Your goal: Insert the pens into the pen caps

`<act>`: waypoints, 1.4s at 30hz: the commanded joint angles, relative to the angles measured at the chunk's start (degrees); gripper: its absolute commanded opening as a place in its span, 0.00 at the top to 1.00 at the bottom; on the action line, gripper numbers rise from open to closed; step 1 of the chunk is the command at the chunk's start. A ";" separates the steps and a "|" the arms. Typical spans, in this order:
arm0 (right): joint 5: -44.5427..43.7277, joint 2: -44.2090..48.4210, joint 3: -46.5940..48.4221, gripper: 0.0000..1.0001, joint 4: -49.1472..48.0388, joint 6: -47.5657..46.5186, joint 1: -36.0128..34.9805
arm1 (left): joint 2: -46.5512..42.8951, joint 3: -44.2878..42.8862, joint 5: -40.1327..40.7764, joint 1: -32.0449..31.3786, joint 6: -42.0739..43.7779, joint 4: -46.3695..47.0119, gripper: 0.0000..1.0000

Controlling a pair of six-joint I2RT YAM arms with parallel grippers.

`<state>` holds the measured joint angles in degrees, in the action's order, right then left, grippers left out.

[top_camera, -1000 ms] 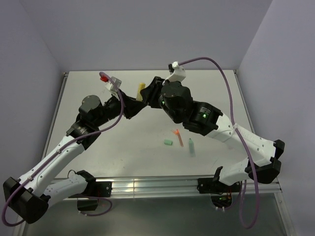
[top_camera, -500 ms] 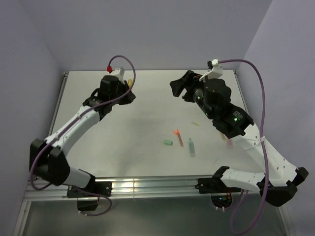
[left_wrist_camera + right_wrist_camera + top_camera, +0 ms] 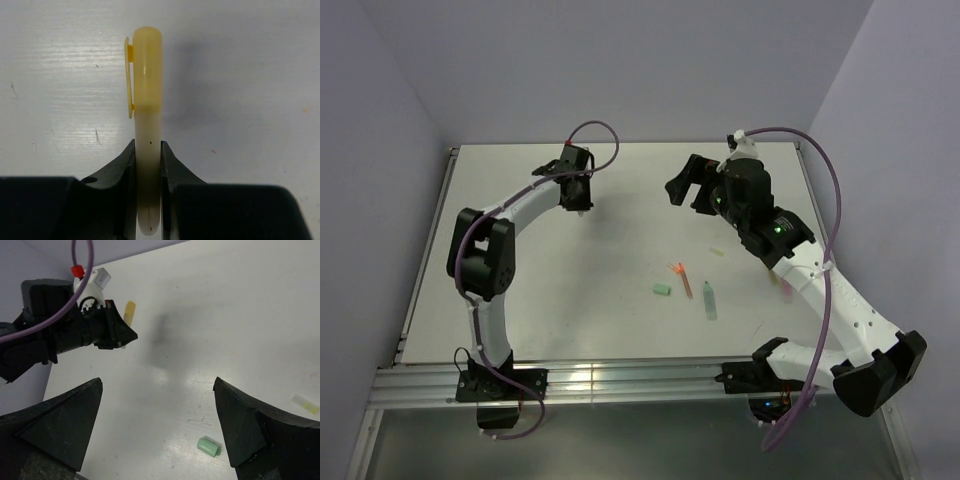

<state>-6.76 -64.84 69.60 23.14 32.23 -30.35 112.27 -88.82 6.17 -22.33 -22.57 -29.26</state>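
left end effector (image 3: pixel 148 146): jaws closed tight on the lower shaft of the yellow pen (image 3: pixel 148 175), over the far left part of the table (image 3: pixel 540 290).
yellow pen: projects beyond the fingertips; its far end sits inside the yellow cap (image 3: pixel 148 65), whose clip runs along the left side in the left wrist view.
right end effector (image 3: pixel 157 385): spread wide, nothing between the fingers; raised over the far right of the table.
orange-red pen (image 3: pixel 682 279): lying on the table, right of centre.
mint cap (image 3: pixel 208 446): on the table, near the orange-red pen's left side, not touching it.
mint-teal pen (image 3: pixel 709 300): lying near the orange-red pen, to its right.
pale cream cap (image 3: pixel 718 252): on the table beyond both loose pens, close to the right arm.
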 commanded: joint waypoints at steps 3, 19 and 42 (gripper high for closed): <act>2.28 -0.37 -1.92 0.00 -2.31 -1.03 1.34 | 6.11 -3.47 4.90 -1.14 2.09 -3.35 0.84; 0.62 0.68 -5.97 0.00 -1.34 -1.82 2.31 | 9.11 -1.89 6.83 -3.78 -0.28 -1.68 0.56; -7.47 5.51 -19.94 0.05 9.55 1.08 3.45 | -15.12 -4.00 4.12 -3.07 -1.07 -5.81 0.43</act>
<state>-11.49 -60.86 52.16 29.02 31.64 -27.46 104.73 -91.64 12.86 -25.47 -22.33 -35.31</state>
